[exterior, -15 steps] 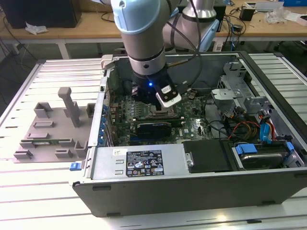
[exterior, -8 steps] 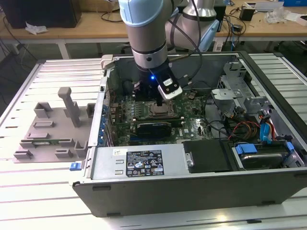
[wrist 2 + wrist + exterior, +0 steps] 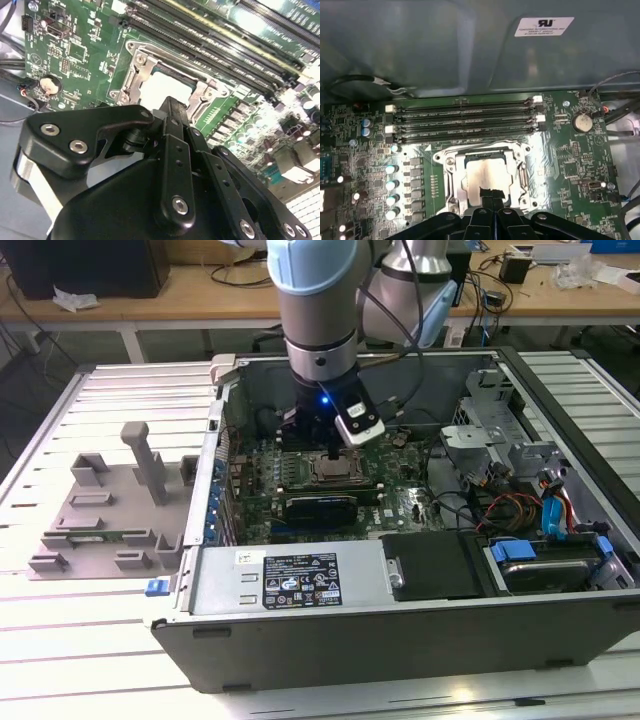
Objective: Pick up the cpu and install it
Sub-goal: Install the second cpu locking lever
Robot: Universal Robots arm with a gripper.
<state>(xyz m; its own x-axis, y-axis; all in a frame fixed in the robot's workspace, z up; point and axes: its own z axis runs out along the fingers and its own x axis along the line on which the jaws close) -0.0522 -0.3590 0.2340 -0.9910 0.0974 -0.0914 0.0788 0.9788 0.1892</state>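
Slatted metal surface (image 3: 100, 640) carries an open computer case (image 3: 400, 640), and your arm reaches down into it over the motherboard (image 3: 570, 165). Start at the fingers (image 3: 487, 192): in both wrist views they look pressed together into one narrow dark tip (image 3: 172, 115), pinching nothing that you can see. That tip sits right at the near edge of the cpu (image 3: 487, 172), over or touching its bright metal top; the views do not settle which. The cpu itself lies flat inside the socket frame (image 3: 451, 172), square to it as far as you can judge, with the frame shut around it and clamped over the chip's edges. So you should read this as the install step, with the chip already placed and the tip resting at it, not the pick-up. Any move from here calls for a gentle, straight motion, because a sideways drag could scrape the chip's metal top. Beyond the socket run the long memory slots (image 3: 465, 120), and outside the case, towards the exterior view's left, stands the grey fixture tray (image 3: 100, 510)
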